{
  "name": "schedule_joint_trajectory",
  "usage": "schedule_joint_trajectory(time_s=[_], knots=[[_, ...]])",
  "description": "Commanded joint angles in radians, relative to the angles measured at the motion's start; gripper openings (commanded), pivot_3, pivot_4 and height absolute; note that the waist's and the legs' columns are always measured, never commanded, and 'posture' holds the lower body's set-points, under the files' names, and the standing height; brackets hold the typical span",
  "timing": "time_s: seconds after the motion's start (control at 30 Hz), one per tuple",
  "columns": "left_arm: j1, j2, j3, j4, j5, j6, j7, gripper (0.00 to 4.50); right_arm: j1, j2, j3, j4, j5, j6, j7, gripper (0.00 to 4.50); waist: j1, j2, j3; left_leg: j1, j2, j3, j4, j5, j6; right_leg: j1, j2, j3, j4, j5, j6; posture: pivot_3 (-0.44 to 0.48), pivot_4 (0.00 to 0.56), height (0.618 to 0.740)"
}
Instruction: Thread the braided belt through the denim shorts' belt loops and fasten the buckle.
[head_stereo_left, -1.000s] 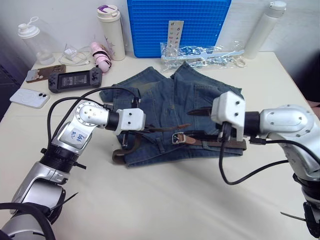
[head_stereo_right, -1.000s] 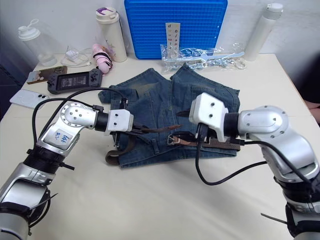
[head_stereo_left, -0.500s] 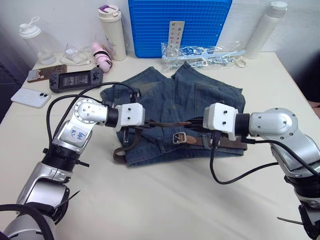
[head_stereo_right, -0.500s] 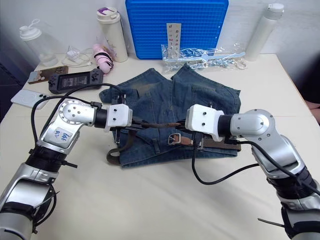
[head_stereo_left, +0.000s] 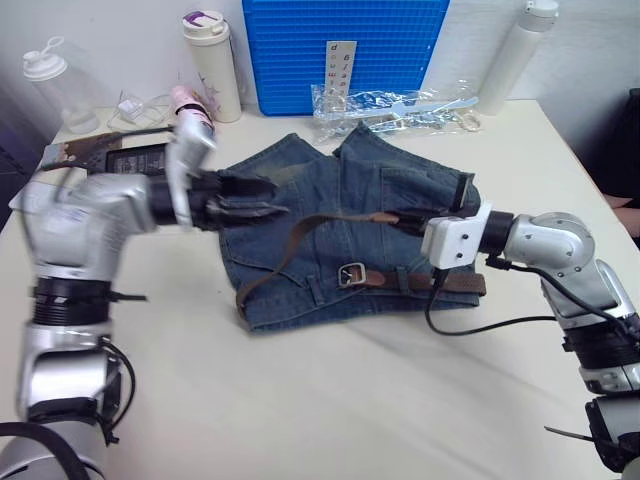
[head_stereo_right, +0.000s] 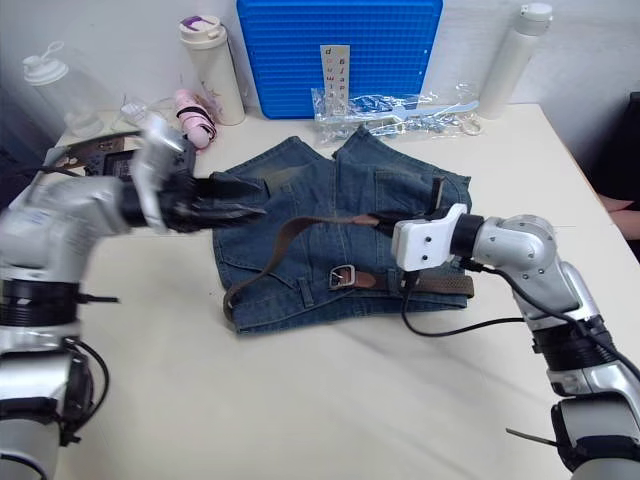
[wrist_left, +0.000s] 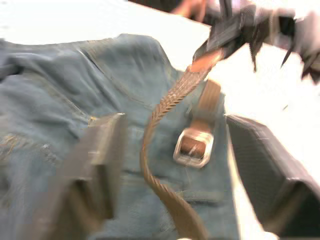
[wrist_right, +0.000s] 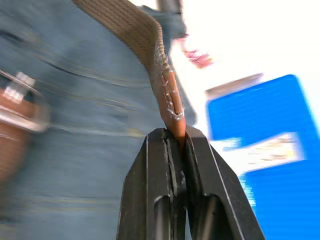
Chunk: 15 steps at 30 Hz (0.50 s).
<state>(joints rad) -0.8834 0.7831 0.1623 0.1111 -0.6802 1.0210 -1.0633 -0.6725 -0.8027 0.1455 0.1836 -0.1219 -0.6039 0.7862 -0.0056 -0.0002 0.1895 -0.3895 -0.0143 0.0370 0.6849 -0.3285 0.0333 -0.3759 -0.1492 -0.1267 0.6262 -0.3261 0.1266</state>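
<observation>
Braided belt (head_stereo_left: 300, 236), one, has its leather tip clamped in my right tool (wrist_right: 176, 142); my left tool (head_stereo_left: 262, 200) hangs apart over one pair of denim shorts (head_stereo_left: 400, 190), beside one buckle (head_stereo_left: 351, 275).

Faded denim shorts (head_stereo_left: 330, 240) flat, braided belt (head_stereo_left: 300, 232) draped across — leather tip raised, silver buckle (head_stereo_left: 351, 275) near waistband

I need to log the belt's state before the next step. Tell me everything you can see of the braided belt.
The braided belt is a narrow dark brown woven strap with a reddish-brown leather tip and a small silver buckle. It lies on the denim shorts. The right hand is shut on the tip, holding that end lifted. From there the strap runs across the shorts, curves down past their edge, and returns along the waistband to the buckle, unfastened. The left hand is open, not touching it.
</observation>
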Motion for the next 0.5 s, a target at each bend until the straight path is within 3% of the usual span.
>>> schedule_joint_trajectory(time_s=[0.03,0.1,0.23,0.3,0.5], knots=[[-0.026,0.032,0.139,-0.03,-0.202,0.39,0.058,4.48,-0.064,-0.01,-0.023,0.105,-0.093,-0.251,-0.096,0.0,-0.001,0.0,0.0,0.0,0.0,0.0,0.0,0.0,0.0,0.0,0.0,0.0,0.0,0.0,0.0,0.0,0.15,0.689],[-0.027,0.064,0.129,-0.041,-0.336,0.544,0.081,4.48,-0.091,-0.002,-0.017,0.134,-0.135,-0.335,-0.137,0.0,0.002,0.0,0.0,0.0,0.0,-0.002,0.0,0.0,0.0,0.0,0.0,0.0,0.001,0.0,0.0,0.0,0.15,0.689],[-0.016,0.201,-0.101,-0.03,-0.744,0.593,0.126,4.48,-0.138,0.015,0.01,0.155,-0.164,-0.421,-0.165,0.0,-0.001,-0.002,0.001,0.0,0.0,-0.003,0.001,0.0,0.0,0.0,0.0,0.009,0.001,0.0,0.0,0.0,0.15,0.689],[-0.048,0.203,-0.184,0.037,-0.919,0.593,0.217,4.48,-0.152,0.021,0.024,0.15,-0.161,-0.436,-0.162,0.0,0.003,-0.002,0.001,0.001,-0.001,-0.004,0.001,0.0,0.0,0.001,0.0,0.017,0.002,0.0,0.0,0.0,0.15,0.689],[-0.03,0.123,-0.358,0.119,-1.264,0.484,0.633,4.48,-0.165,0.025,0.054,0.095,-0.117,-0.414,-0.135,0.0,0.0,-0.002,0.001,0.0,-0.002,-0.005,0.005,0.0,-0.001,0.001,0.001,0.022,0.003,0.0,0.0,0.0,0.15,0.689]])
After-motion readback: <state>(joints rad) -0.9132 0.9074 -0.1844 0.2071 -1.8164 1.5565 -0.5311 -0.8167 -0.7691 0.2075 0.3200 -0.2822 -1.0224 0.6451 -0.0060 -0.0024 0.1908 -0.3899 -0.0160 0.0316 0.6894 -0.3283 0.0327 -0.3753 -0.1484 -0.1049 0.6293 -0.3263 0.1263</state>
